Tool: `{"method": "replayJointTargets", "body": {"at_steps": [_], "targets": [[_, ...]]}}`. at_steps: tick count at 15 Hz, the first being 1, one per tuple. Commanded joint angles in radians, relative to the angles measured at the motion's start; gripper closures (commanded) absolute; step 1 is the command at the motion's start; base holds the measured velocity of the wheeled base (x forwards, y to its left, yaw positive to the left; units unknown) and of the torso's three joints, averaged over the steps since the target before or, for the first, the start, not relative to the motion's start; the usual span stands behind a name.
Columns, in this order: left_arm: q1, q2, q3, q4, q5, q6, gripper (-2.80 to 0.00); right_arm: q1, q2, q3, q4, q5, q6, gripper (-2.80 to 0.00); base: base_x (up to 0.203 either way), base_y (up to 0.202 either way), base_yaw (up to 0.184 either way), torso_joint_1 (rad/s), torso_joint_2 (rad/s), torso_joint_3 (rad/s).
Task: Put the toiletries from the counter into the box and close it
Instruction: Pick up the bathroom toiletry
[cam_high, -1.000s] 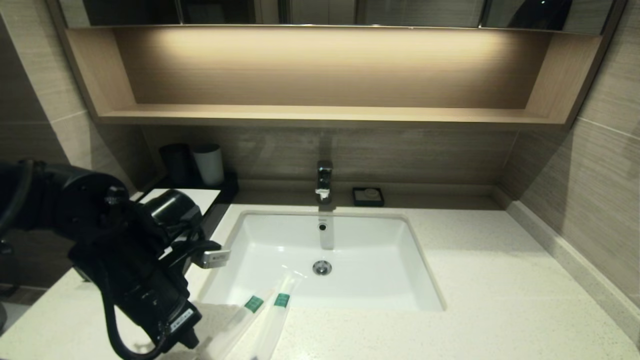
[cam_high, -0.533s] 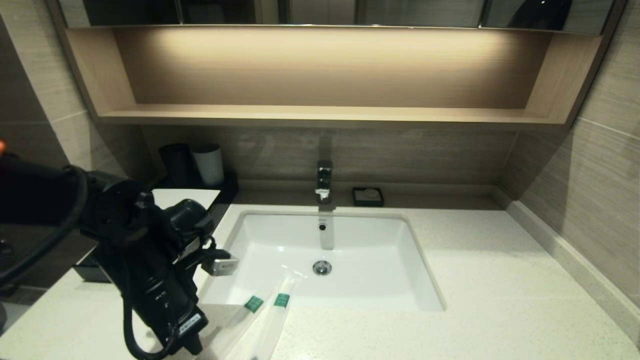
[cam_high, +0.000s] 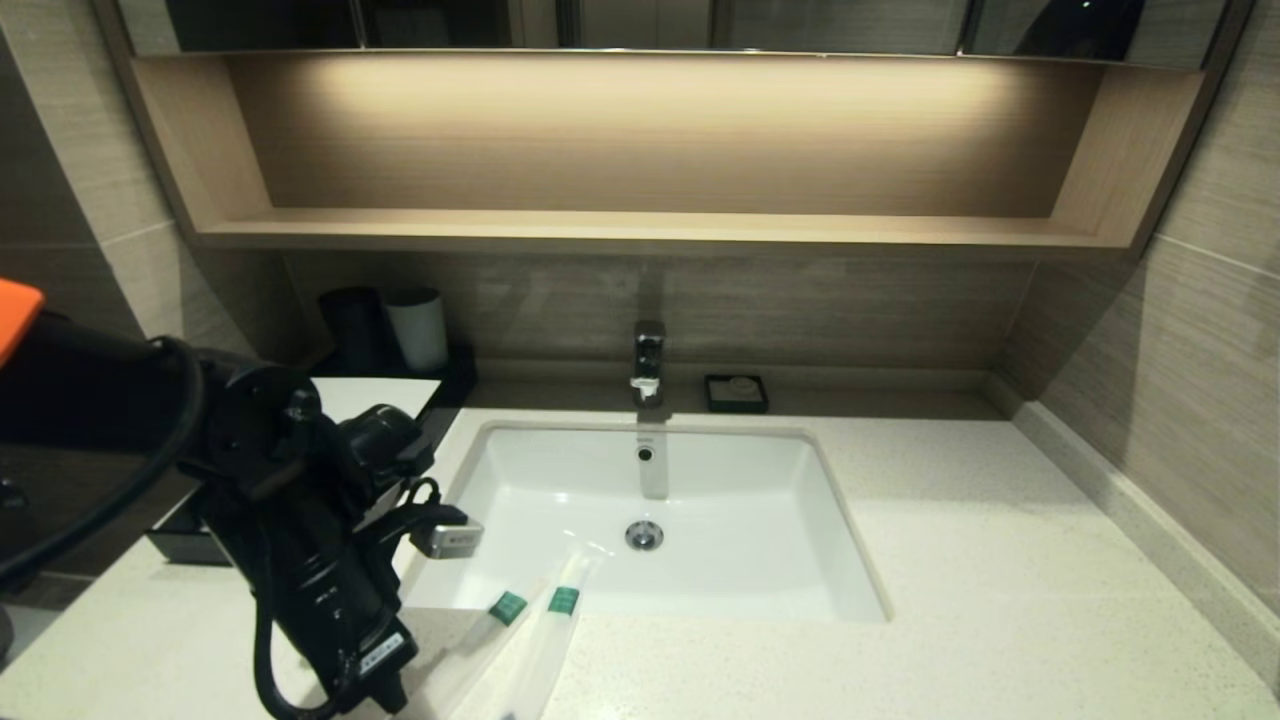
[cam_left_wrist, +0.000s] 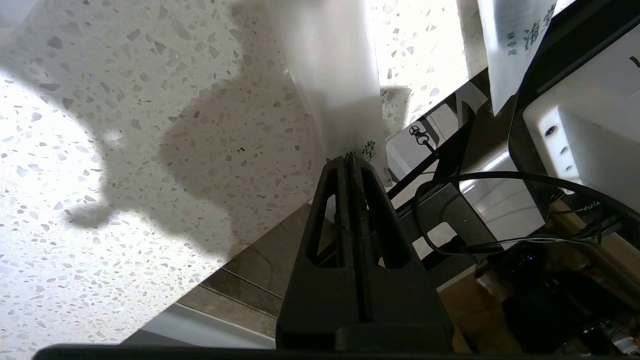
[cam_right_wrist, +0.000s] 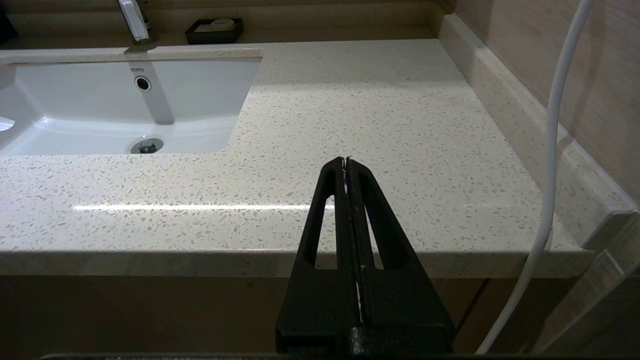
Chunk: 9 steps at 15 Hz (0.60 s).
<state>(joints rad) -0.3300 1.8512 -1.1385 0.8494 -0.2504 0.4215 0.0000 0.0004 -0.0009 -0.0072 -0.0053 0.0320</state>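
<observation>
1 sachet (cam_left_wrist: 330, 75) under closed left tool (cam_left_wrist: 348, 160).

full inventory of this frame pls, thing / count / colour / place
sachets: 2 visible, translucent white with green bands, counter's front edge, tips over the sink rim; one's end is under the left claw
box: 1, black with white top, counter's left side, partly hidden by the left arm
counter: 1, cream speckled stone, around the sink
sink: 1, white, set in the counter
tap: 1, chrome, behind the sink
soap dish: 1, black, right of the tap
cups: 2, one black, one white, back left corner
shelf: 1, tan wood, on the wall
left claw: shut above a sachet's end at the counter's front edge
right claw: shut, holding nothing, off the counter's front right
</observation>
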Motion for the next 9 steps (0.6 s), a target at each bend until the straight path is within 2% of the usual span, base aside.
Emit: {"method": "replayJointTargets", "body": {"at_steps": [1,2,9], "targets": [[0.000,-0.003,0.003,0.007,-0.001,0.003,0.00,0.000,0.001,0.001,0.000,-0.001,0.000,0.00,0.000,0.000,0.000,0.000,0.00,0.000],[0.000,0.000,0.006,0.005,-0.001,0.005,-2.80,0.000,0.001,0.000,0.000,-0.001,0.000,0.00,0.000,0.000,0.000,0.000,0.00,0.000],[0.000,0.011,0.006,0.002,-0.001,0.040,-2.80,0.000,0.001,0.001,0.000,-0.001,0.000,0.00,0.000,0.000,0.000,0.000,0.00,0.000]]}}
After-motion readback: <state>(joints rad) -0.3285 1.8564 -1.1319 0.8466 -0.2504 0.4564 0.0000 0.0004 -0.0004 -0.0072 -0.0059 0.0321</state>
